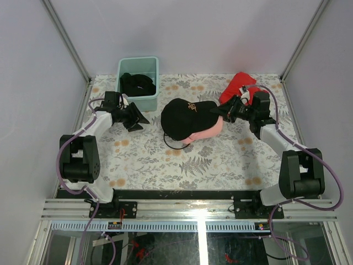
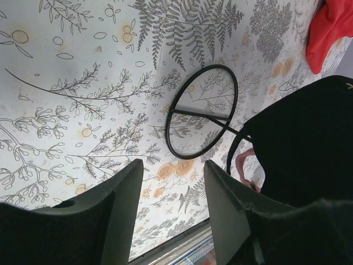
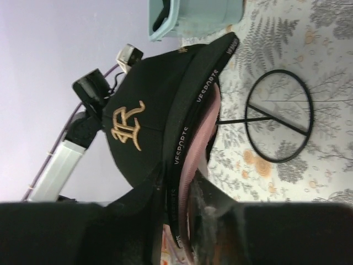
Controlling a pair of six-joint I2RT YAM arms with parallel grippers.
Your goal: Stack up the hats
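Observation:
A black hat with a gold logo (image 1: 185, 117) sits on top of the light pink hat (image 1: 209, 130) at mid-table, both on a black wire stand (image 1: 175, 144). My right gripper (image 1: 223, 112) is shut on their two brims. In the right wrist view the black brim (image 3: 185, 132) and pink brim (image 3: 196, 165) lie pressed together between my right gripper's (image 3: 185, 193) jaws. Another dark hat (image 1: 138, 84) lies in the mint-green tub (image 1: 150, 65). My left gripper (image 1: 135, 117) is open and empty, left of the stack. In its own view it (image 2: 174, 187) hangs over the mat beside the black hat (image 2: 309, 143).
The red cloth (image 1: 237, 85) lies at the back right behind my right gripper; it also shows in the left wrist view (image 2: 331, 33). The wire stand's ring base (image 2: 201, 110) rests flat on the floral mat. The tub (image 3: 193, 14) stands at the back left.

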